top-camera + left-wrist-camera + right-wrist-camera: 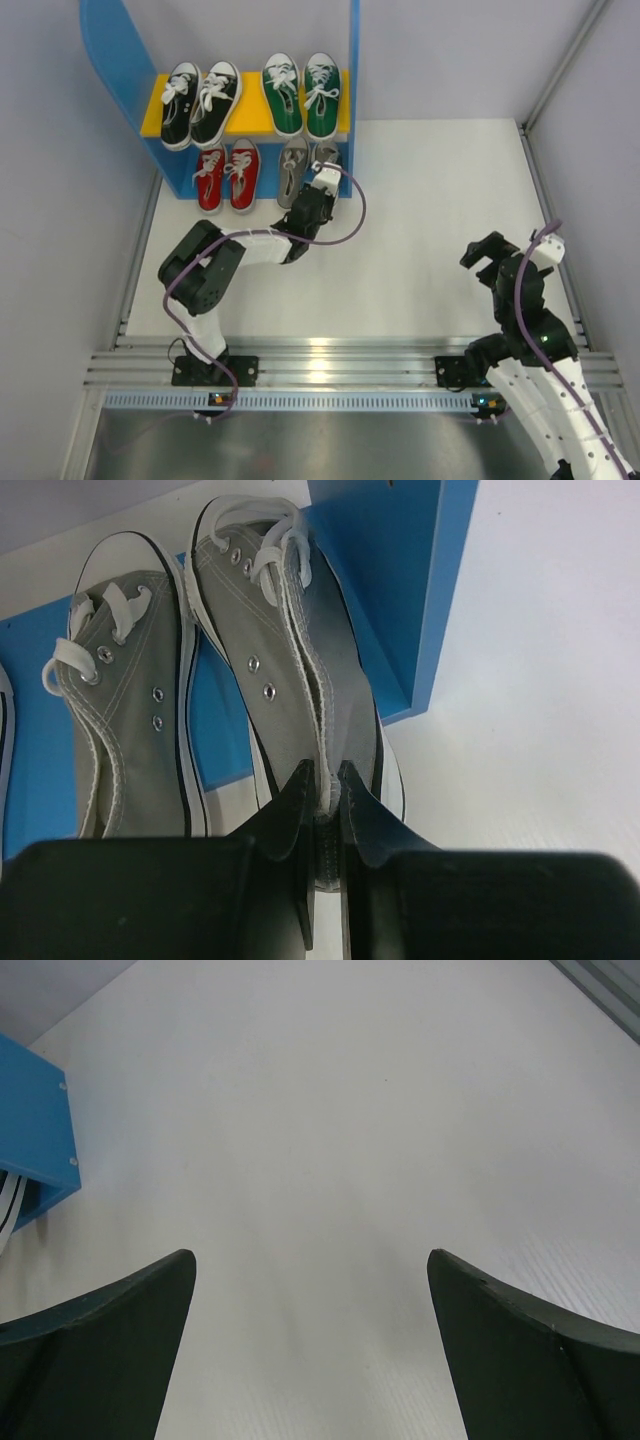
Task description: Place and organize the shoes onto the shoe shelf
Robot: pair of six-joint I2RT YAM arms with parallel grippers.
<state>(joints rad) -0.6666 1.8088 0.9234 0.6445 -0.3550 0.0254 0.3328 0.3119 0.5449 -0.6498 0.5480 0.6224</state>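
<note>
Left gripper (322, 790): jaws nearly closed, clenched on the heel collar of a grey shoe (290, 650). The canvas edge is visible, pinched between the fingers.

The held shoe runs straight ahead of the jaws, toe pointing away. It lies on the lower blue level of the shoe shelf (118, 60), with its heel overhanging the front edge.

Around the tool:
- Just left of the jaws: second grey shoe (125, 690), parallel and close alongside.
- Just right of the held shoe: blue side panel (420, 590), narrow gap.
- Further left, same level: red pair (227, 175).
- Above and beyond: yellow board (250, 120) carrying black pair (200, 103) and green pair (301, 93).

Right gripper (310, 1260): fingers spread wide with nothing between them, bare white table (350, 1110) beneath. A corner of the shelf shows far to its left.
</note>
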